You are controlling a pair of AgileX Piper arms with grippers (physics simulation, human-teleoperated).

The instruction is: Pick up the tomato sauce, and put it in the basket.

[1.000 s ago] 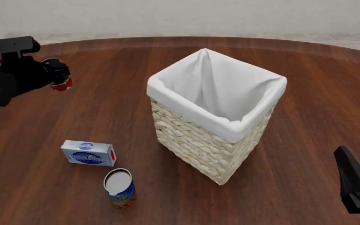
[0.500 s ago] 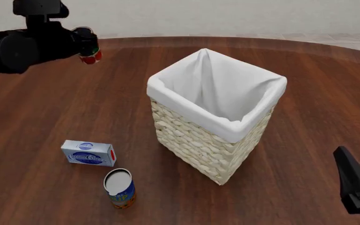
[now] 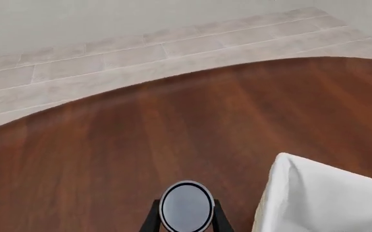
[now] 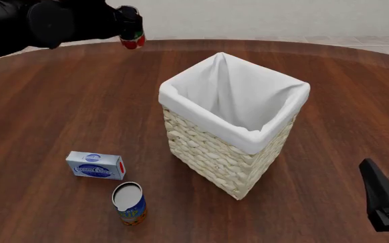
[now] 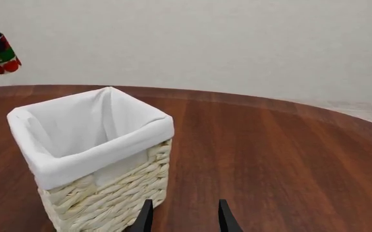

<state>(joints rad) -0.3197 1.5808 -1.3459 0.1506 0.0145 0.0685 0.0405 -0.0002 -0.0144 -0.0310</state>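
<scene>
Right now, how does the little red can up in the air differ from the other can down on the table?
The tomato sauce is small, red with a green band, and held aloft in the left hand. The taller can is blue and orange with a white top, and stands free on the table beside the blue-and-white box. Both are round cans, and both are outside the basket.

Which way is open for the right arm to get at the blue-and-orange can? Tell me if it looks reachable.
Probably not directly. The right tool sits at the near right edge, open and empty, while the blue-and-orange can stands near left, beyond the basket. The basket's near corner juts into the straight line, so the arm would likely have to skirt it.
</scene>
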